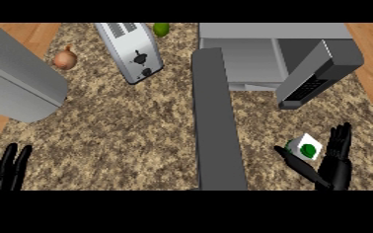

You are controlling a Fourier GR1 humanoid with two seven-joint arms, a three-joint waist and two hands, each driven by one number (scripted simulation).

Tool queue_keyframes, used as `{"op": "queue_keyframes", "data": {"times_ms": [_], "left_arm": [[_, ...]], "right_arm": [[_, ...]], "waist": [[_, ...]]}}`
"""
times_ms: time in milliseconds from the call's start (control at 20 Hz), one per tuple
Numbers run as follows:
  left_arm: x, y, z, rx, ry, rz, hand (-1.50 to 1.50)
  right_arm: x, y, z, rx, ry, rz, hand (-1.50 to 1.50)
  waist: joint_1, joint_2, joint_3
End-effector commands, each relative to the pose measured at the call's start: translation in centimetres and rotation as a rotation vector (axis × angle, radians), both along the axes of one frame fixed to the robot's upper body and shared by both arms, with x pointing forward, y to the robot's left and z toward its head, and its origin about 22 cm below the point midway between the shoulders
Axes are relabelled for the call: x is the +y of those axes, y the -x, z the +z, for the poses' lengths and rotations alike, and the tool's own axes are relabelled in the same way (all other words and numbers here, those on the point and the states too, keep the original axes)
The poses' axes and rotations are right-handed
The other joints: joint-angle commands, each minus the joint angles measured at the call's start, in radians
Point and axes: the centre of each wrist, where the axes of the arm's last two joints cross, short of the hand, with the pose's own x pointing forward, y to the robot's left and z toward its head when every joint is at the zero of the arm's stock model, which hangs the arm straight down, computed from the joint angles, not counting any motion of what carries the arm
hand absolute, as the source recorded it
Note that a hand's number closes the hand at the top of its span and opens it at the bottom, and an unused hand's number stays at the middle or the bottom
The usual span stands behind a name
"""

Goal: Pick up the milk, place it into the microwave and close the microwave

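Observation:
The milk [304, 147] is a small white carton with a green dot, standing on the granite counter at the lower right. My right hand [334, 164] is open around it, thumb to the carton's left and straight fingers to its right, without closing on it. The microwave [251, 59] sits at the top right with its cavity open. Its door [215, 123] swings out toward me as a long grey slab, just left of the milk. My left hand [13, 169] rests open at the lower left edge, fingers up.
A silver toaster [131, 52] lies at the top centre, with a lime [161, 29] behind it and an onion [65, 58] to its left. A large grey object [25, 86] stands at the left. A dark grey panel [317, 74] slants over the microwave's right side.

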Motion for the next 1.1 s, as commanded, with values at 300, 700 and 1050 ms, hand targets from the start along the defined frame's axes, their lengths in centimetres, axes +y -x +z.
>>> {"op": "queue_keyframes", "data": {"times_ms": [300, 700, 1050], "left_arm": [[-0.2, 0.7, 0.8, -0.005, -0.008, 0.008, -1.50], [0.0, 0.1, 0.0, -0.005, 0.016, -0.007, -1.50], [-0.1, 0.5, 0.5, 0.021, 0.010, -0.002, -1.50]], "right_arm": [[-2.8, 3.4, -4.5, 0.125, 0.067, -0.155, -1.50], [-5.5, 2.2, -4.8, 0.060, -0.137, 0.192, -1.50], [-1.4, 0.8, -5.2, -0.118, -0.119, 0.310, 1.50]], "waist": [[0.000, 0.000, 0.000], [0.008, 0.002, 0.002], [0.000, -0.001, 0.000]]}}
